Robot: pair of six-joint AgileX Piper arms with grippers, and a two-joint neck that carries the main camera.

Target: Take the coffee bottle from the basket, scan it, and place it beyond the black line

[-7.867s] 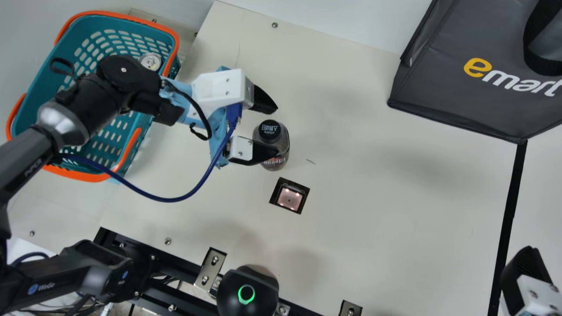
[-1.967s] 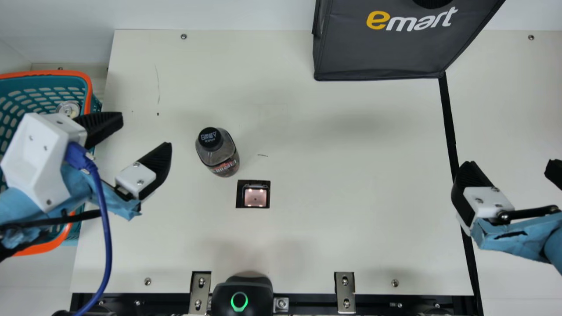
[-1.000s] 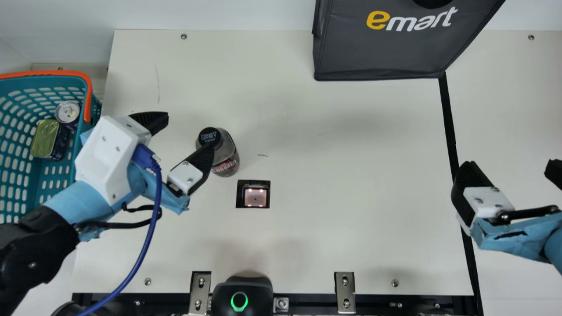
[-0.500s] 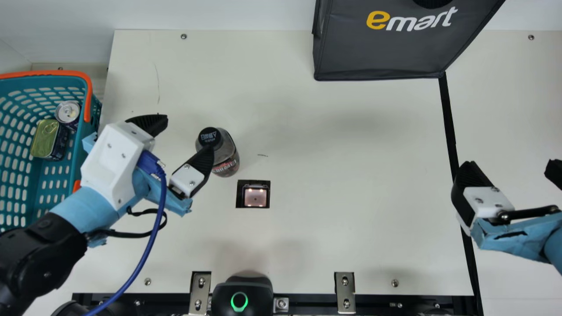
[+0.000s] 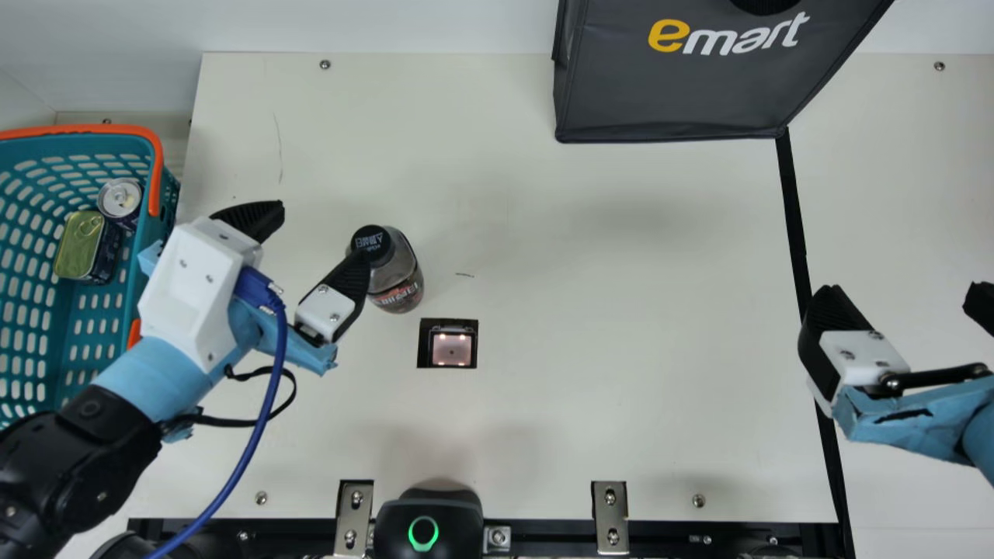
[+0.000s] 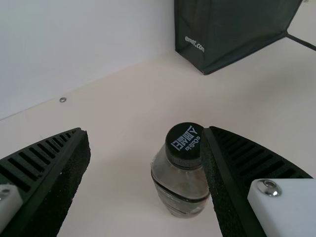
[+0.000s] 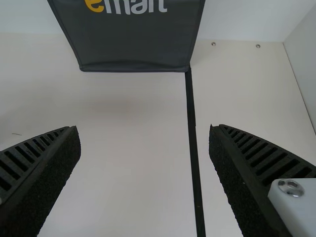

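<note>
The coffee bottle [image 5: 397,279] stands just beyond and left of the scanner [image 5: 452,349], the left gripper [image 5: 323,233] spread wide farther left, drawing back from it, the right gripper [image 5: 901,293], also wide, well right.

A checkout-style robot workstation: scanner window [image 5: 451,348], shopping basket [image 5: 158,167], branded bag [image 5: 683,93].

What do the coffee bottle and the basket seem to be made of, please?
The coffee bottle looks like smooth plastic, possibly glass: its body is see-through. The basket seems to be satin moulded plastic, judging by its evenly slotted, uniformly teal walls.
</note>
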